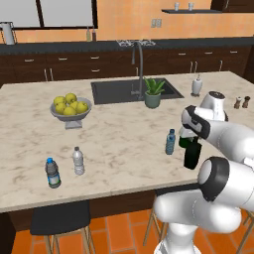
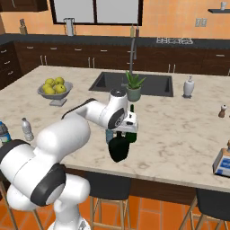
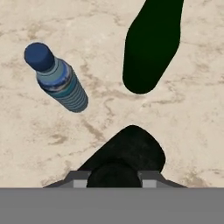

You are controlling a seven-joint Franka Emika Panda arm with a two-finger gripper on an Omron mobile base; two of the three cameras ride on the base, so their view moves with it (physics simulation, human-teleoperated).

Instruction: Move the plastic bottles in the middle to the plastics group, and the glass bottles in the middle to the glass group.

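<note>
Even, flat rendered light fills the kitchen, bright with no harsh glare anywhere. The marble island counter (image 1: 119, 144) reads pale and clean, with only faint soft shadows under the fruit bowl (image 1: 70, 113). In the hand view, the green glass bottle (image 3: 151, 48) shows as a near-black silhouette with no highlight on it at all, while the blue water bottle (image 3: 59, 81) shows clear ribbing and a soft sheen. Everything is a little soft and low in resolution; distant cabinets (image 2: 90, 56) blur slightly. Straight lines stay straight at the edges. The window (image 2: 96, 11) glows plain white.
</note>
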